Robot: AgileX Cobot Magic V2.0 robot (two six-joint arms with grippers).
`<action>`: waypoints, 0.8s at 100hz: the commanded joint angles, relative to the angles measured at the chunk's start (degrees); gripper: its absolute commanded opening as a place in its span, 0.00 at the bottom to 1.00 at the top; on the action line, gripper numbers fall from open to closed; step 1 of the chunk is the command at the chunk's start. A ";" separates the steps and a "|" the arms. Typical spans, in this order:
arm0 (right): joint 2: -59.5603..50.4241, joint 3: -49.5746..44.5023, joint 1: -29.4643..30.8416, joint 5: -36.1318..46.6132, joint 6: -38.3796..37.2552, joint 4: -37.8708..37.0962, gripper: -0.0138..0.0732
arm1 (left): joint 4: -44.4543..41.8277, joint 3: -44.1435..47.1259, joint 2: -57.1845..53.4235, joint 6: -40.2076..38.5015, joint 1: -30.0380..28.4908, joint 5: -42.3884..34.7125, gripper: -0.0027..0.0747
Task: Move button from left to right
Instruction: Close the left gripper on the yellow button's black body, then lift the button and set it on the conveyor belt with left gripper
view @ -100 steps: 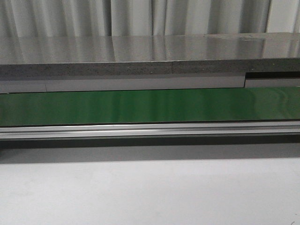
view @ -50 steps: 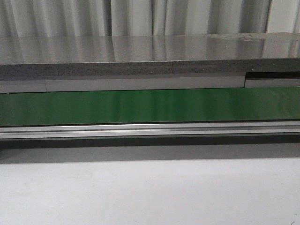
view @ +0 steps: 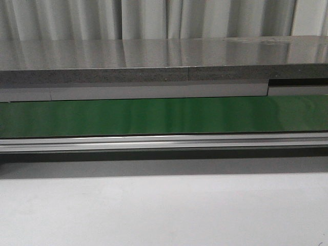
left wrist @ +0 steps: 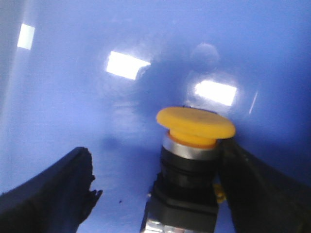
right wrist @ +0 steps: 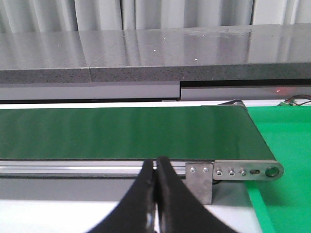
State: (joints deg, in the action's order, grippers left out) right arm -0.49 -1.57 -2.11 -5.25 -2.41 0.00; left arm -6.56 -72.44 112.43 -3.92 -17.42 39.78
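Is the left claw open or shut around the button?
Open. Left claw fingers are spread; the button stands between them, touching one finger, with a clear gap to the other.

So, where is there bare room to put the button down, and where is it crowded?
The green belt lies bare between the grey ledge and the aluminium rail. The white table in front is bare too. It is crowded around the button: one left gripper finger touches it.

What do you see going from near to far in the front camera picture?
Pale grey tabletop → silver metal rail → long green conveyor belt → shiny grey stone-like shelf → pale pleated curtain.
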 commanded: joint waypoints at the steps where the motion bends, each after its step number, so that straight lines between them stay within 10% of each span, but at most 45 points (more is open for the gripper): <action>1: -1.22 0.98 -0.08 4.62 0.35 0.00 0.08 | 0.18 -0.98 -1.15 0.12 0.16 -0.58 0.66; 57: -1.22 0.98 -0.08 4.62 0.35 0.00 0.08 | -0.60 -3.52 0.28 0.12 0.16 2.84 0.04; 80: -1.22 0.98 -0.08 4.62 0.35 0.00 0.08 | -1.48 -6.50 -3.05 0.12 0.16 5.06 0.01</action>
State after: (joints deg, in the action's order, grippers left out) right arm -0.49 -1.57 -2.11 -5.25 -2.41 0.00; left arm -7.12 -76.60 114.53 -3.82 -17.42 44.98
